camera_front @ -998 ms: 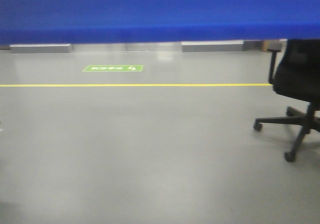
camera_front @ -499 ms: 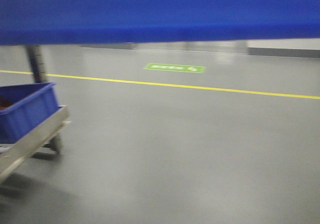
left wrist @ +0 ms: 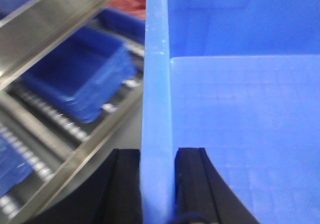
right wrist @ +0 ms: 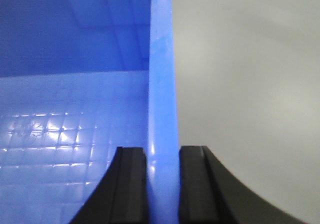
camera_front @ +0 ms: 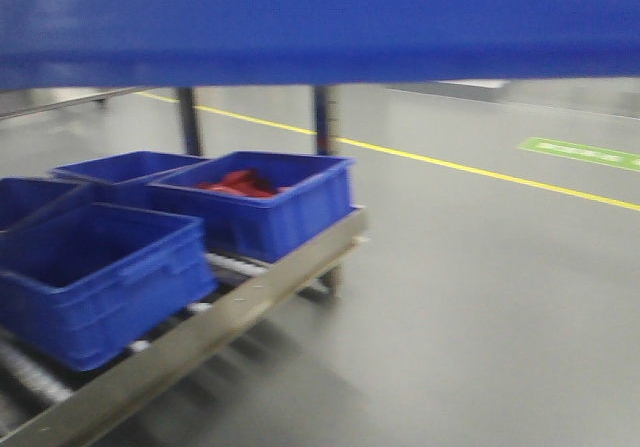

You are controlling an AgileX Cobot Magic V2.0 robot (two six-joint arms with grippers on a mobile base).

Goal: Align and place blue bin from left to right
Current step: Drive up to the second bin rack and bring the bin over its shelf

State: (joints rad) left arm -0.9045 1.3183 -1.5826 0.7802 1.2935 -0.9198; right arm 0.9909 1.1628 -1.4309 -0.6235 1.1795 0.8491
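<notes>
The blue bin (camera_front: 320, 22) is held up off the floor, and its wall fills the top of the front view. My left gripper (left wrist: 158, 151) is shut on the bin's left rim (left wrist: 157, 83), one black finger outside and one inside. My right gripper (right wrist: 163, 149) is shut on the right rim (right wrist: 162, 58) in the same way. The bin's gridded inner floor (right wrist: 60, 129) shows in both wrist views and nothing is visible in it.
A metal roller rack (camera_front: 250, 302) stands at the lower left with several darker blue tubs (camera_front: 100, 277); one tub (camera_front: 265, 207) holds red things (camera_front: 240, 182). A yellow floor line (camera_front: 480, 172) and a green floor sign (camera_front: 580, 150) lie at the right. The left wrist view shows a rack tub (left wrist: 80, 81) below.
The front view has swung left: the office chair has left the frame and the rack with its tubs has come in from the left. Both grippers keep their hold on the bin.
</notes>
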